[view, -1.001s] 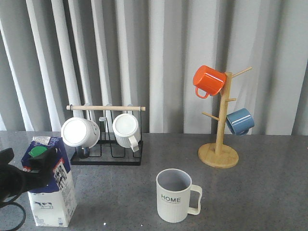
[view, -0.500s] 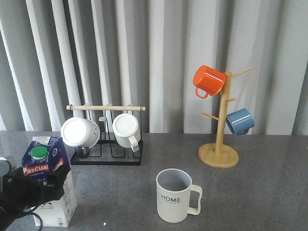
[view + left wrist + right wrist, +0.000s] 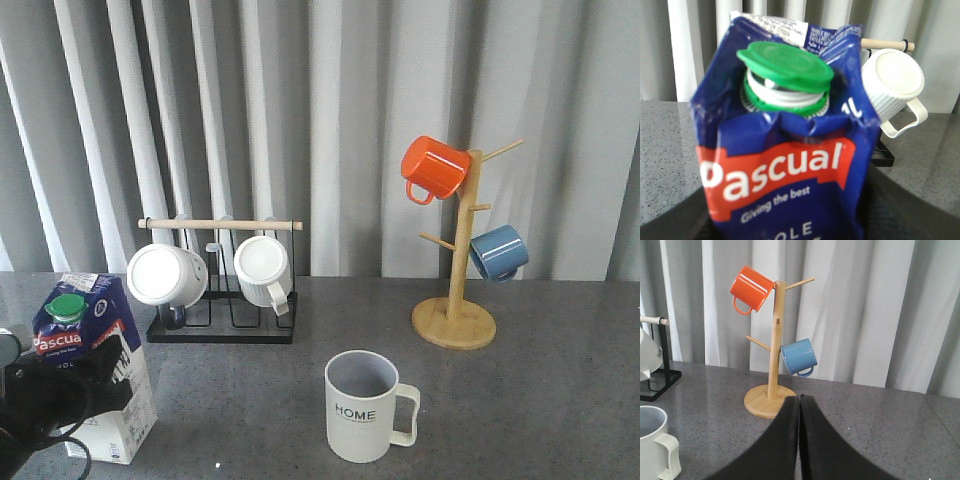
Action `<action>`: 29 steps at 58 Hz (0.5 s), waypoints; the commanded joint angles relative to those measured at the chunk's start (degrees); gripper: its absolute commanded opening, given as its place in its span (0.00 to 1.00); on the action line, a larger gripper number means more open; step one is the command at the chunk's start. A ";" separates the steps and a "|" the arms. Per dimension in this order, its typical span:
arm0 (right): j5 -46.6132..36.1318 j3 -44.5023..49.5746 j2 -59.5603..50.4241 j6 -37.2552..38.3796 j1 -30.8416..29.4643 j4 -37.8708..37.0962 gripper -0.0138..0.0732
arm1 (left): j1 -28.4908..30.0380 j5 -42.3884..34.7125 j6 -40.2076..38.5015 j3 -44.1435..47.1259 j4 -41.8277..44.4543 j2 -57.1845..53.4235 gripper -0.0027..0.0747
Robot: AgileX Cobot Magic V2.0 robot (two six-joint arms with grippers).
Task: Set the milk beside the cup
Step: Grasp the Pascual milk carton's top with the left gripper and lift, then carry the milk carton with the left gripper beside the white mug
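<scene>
The milk (image 3: 95, 345), a blue-and-white carton with a green cap and red "Pascual" label, stands tilted at the table's front left, its top leaning left. My left gripper (image 3: 72, 388) is shut on the carton's middle. In the left wrist view the milk (image 3: 785, 150) fills the frame, with dark fingers (image 3: 905, 210) on either side of it. The cup (image 3: 363, 405), an off-white "HOME" mug, stands at the front centre, well to the right of the milk. Its edge shows in the right wrist view (image 3: 652, 445). My right gripper (image 3: 799, 401) is shut and empty, away from both.
A black wire rack (image 3: 222, 328) with a wooden bar holds two white mugs (image 3: 165, 274) behind the milk. A wooden mug tree (image 3: 455, 322) at the back right carries an orange mug (image 3: 433, 167) and a blue mug (image 3: 497, 252). Grey curtains hang behind the table.
My left gripper has slid from the carton's cap down to its middle and closed on it. The carton has tipped, its top moving left.
</scene>
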 commanded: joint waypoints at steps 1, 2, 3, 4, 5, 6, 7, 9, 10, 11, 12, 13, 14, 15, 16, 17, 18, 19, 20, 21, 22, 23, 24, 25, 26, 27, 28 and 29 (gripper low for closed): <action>-4.00 -1.63 0.03 -0.06 -0.26 -0.62 0.15 | -0.26 -4.94 -0.13 -1.67 -0.76 -1.96 0.13; -4.00 -1.63 0.03 -0.06 -0.26 -0.62 0.15 | -0.26 -4.94 -0.13 -1.67 -0.76 -1.96 0.12; -4.00 -1.63 0.03 -0.06 -0.26 -0.62 0.15 | -0.26 -4.94 -0.13 -1.67 -0.76 -1.96 0.11; -4.00 -1.63 0.03 -0.06 -0.26 -0.62 0.15 | -0.26 -4.94 -0.13 -1.67 -0.76 -1.96 0.10; -4.00 -1.63 0.03 -0.06 -0.26 -0.62 0.15 | -0.26 -4.94 -0.13 -1.67 -0.76 -1.96 0.10; -4.00 -1.63 0.03 -0.06 -0.26 -0.62 0.15 | -0.26 -4.89 -0.13 -1.67 -0.76 -1.96 0.09; -4.00 -1.63 0.03 -0.06 -0.26 -0.62 0.15 | -0.26 -4.74 -0.13 -1.67 -0.76 -1.96 0.09; -4.00 -1.63 0.03 -0.06 -0.26 -0.62 0.15 | -0.26 -4.47 -0.60 -1.53 -0.76 -1.96 0.07; -4.00 -1.63 0.03 -0.06 -0.26 -0.62 0.15 | -0.26 -4.42 -0.73 -1.47 -0.76 -1.83 0.07; -4.00 -1.63 0.03 -0.06 -0.26 -0.62 0.15 | -0.26 -4.34 -1.02 -1.47 -0.76 -1.76 0.07; -4.00 -1.63 0.03 -0.06 -0.26 -0.62 0.15 | -0.26 -4.06 -1.30 -1.47 -0.76 -1.76 0.07; -4.00 -1.63 0.03 -0.06 -0.26 -0.62 0.15 | -0.20 -3.42 -2.00 -1.47 -0.76 -1.76 0.06; -4.00 -1.63 0.03 -0.06 -0.26 -0.62 0.15 | 0.06 -3.14 -2.52 -1.53 -0.76 -1.87 0.06; -4.00 -1.63 0.03 -0.06 -0.26 -0.62 0.15 | 0.32 -3.06 -3.17 -1.53 -0.83 -2.02 0.06; -4.00 -1.63 0.03 -0.06 -0.26 -0.62 0.15 | 0.62 -2.88 -4.03 -1.53 -0.89 -2.25 0.06; -4.00 -1.63 0.03 -0.06 -0.26 -0.62 0.15 | 0.76 -2.87 -4.48 -1.53 -1.45 -2.45 0.06; -4.00 -1.63 0.03 -0.06 -0.26 -0.62 0.15 | 0.77 -2.87 -4.61 -1.53 -1.45 -2.65 0.06; -4.00 -1.63 0.03 -0.06 -0.26 -0.62 0.15 | 0.77 -2.87 -4.61 -1.53 -2.14 -2.91 0.06; -4.00 -1.63 0.03 -0.06 -0.26 -0.62 0.15 | 0.48 -2.51 -4.56 -1.48 -2.70 -3.22 0.06; -4.00 -1.63 0.03 -0.06 -0.26 -0.62 0.15 | -0.20 -2.08 -4.11 -1.48 -4.02 -3.76 0.06; -4.00 -1.63 0.03 -0.06 -0.26 -0.62 0.15 | -0.75 -1.47 -3.48 -1.48 -5.17 -4.21 0.06; -4.00 -1.63 0.03 -0.06 -0.26 -0.62 0.15 | -1.35 -1.28 -1.98 -1.59 -6.42 -4.90 0.06; -4.00 -1.63 0.03 -0.06 -0.26 -0.62 0.15 | -1.98 -1.09 -0.60 -1.58 -8.60 -5.37 0.06; -4.00 -1.63 0.03 -0.06 -0.26 -0.62 0.15 | -2.97 -1.09 1.98 -1.67 -10.42 -6.07 0.06; -4.00 -1.63 0.03 -0.06 -0.26 -0.62 0.15 | -3.73 -1.19 3.99 -1.74 -13.63 -6.50 0.06; -4.00 -1.63 0.03 -0.06 -0.26 -0.62 0.15 | -5.04 -1.34 6.14 -1.82 -16.10 -6.96 0.06; -4.00 -1.63 0.03 -0.06 -0.26 -0.62 0.15 | -6.03 -1.57 9.55 -2.15 -20.26 -7.56 0.06; -4.05 -1.63 0.09 -0.05 -0.26 -0.62 0.15 | -7.61 -1.57 11.97 -2.43 -23.39 -7.94 0.06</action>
